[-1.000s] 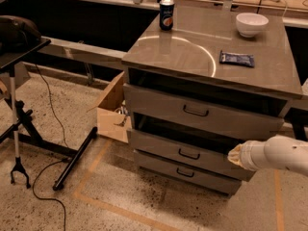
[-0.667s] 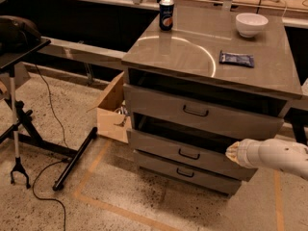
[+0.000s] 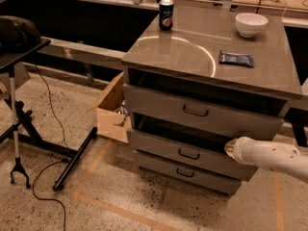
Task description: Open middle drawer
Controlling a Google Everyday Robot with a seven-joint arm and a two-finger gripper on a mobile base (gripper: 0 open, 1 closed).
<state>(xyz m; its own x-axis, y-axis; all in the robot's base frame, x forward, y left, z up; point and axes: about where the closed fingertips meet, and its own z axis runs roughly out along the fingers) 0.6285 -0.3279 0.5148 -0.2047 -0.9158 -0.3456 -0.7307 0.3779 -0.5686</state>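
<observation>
A grey metal cabinet with three drawers is seen on a speckled floor. The middle drawer is found second from the cabinet's top, between the taller top drawer and the slim bottom drawer. A small dark wire handle is fixed at the centre of its front. A dark opening is shown above the upper edge of its front, and a similar dark gap is seen under the cabinet's top, above the top drawer.

The gripper is held at the cabinet's front, near its right side, at the upper edge of the middle drawer's front and well to the right of the handle. It is carried on a white arm reaching in from the cabinet's right. Whether the gripper is released or clenched cannot be told.

On the cabinet's top, a drink can is stood at the back left corner, a white bowl at the back right, and a dark flat packet lies in front of the bowl. An open cardboard box is set against the cabinet's left side, and a black stand is placed further left of it.
</observation>
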